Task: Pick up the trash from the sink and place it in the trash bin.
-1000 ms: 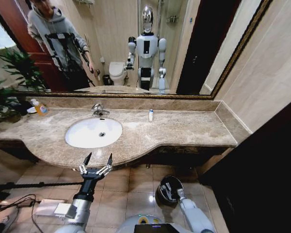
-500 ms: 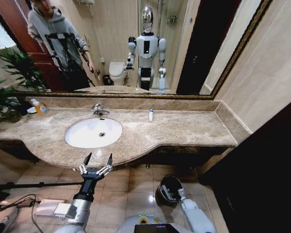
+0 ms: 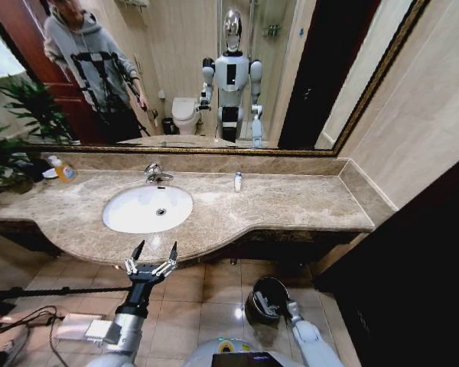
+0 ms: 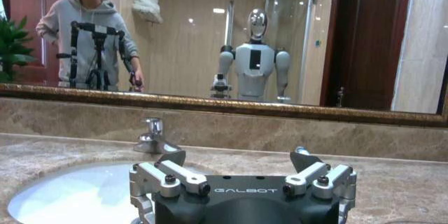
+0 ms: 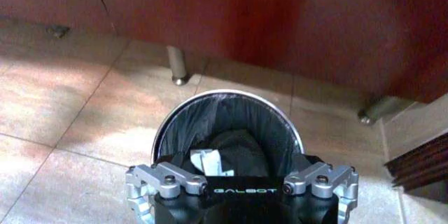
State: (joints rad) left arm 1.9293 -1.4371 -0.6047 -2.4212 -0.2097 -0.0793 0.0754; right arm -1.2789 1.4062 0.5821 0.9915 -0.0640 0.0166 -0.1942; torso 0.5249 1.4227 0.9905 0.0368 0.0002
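Right gripper (image 5: pixel 242 167) over trash bin (image 5: pixel 276 116); left gripper (image 3: pixel 153 256) before sink (image 3: pixel 122 222)

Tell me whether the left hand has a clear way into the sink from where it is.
Probably yes. The left hand hangs open in front of the counter edge, pointed at the sink. Nothing stands between them, and the faucet sits on the basin's far side. It wouldn't need to lift over the rim first.

Bathroom — sink (image 3: pixel 148 209), mirror (image 3: pixel 214 69), marble countertop (image 3: pixel 291 202).
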